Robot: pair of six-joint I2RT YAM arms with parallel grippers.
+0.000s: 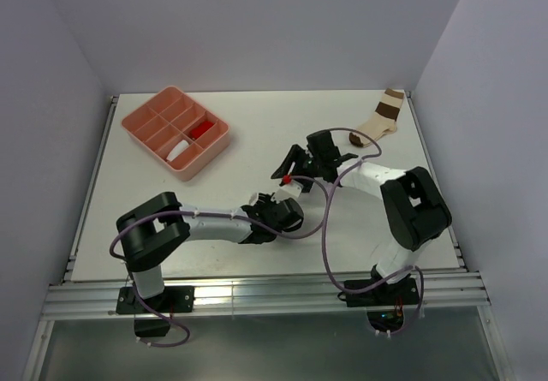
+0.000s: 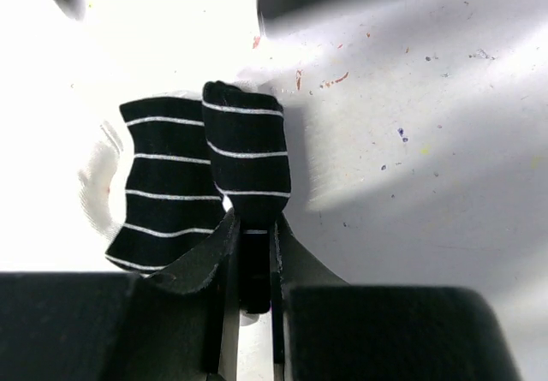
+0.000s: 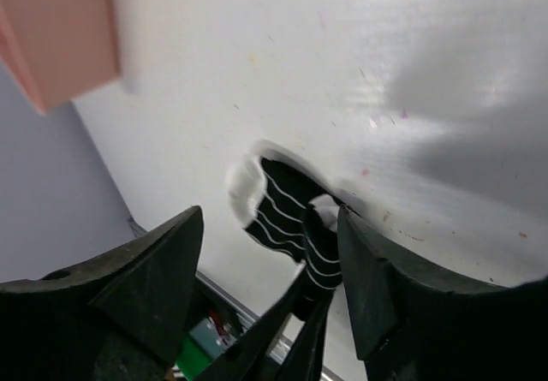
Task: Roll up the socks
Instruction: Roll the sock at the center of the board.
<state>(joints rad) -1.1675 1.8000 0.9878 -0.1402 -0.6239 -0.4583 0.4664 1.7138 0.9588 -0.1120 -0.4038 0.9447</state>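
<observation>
light bright, overhead | table (image 2: 51, 47) glare-whitened beside striped sock (image 2: 244, 154) | pink tray (image 3: 60, 38) blurred

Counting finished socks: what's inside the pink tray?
A white sock and a red sock end, in compartments of the pink tray; the walls hide the rest of each.

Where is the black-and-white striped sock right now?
In the left wrist view, the black-and-white striped sock lies folded, pinched in the left claw near the middle of the table, with the open right claw facing it.
</observation>
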